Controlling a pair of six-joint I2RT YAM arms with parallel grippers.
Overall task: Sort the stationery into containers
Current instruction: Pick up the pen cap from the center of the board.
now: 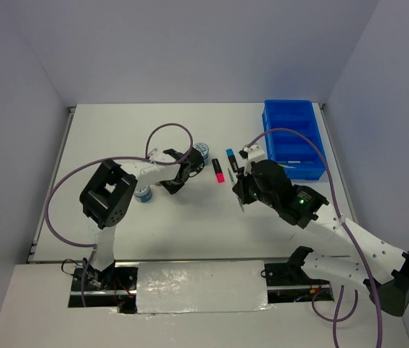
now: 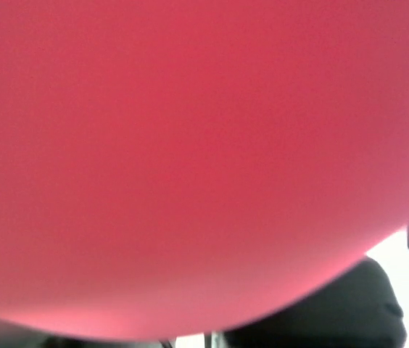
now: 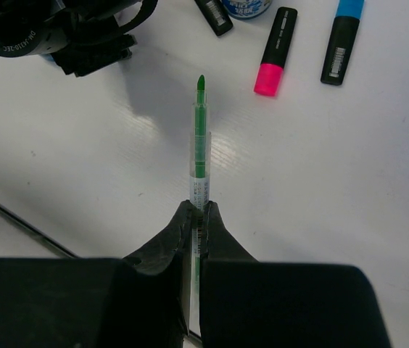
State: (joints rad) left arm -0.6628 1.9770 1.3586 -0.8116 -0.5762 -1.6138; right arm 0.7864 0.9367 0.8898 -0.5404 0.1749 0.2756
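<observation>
the green pen (image 3: 200, 138) is pinched around its middle in the right gripper (image 3: 199, 214), jaws closed down to the pen's width, over the tabletop (image 3: 349, 188), well apart from the blue tray (image 1: 302, 174). carrying looks to be the step in hand. the next move calls for reaching to a tray compartment and letting go. the left gripper (image 1: 179, 174) has a pink surface (image 2: 190, 145) filling its camera, so i cannot tell its grip.
</observation>
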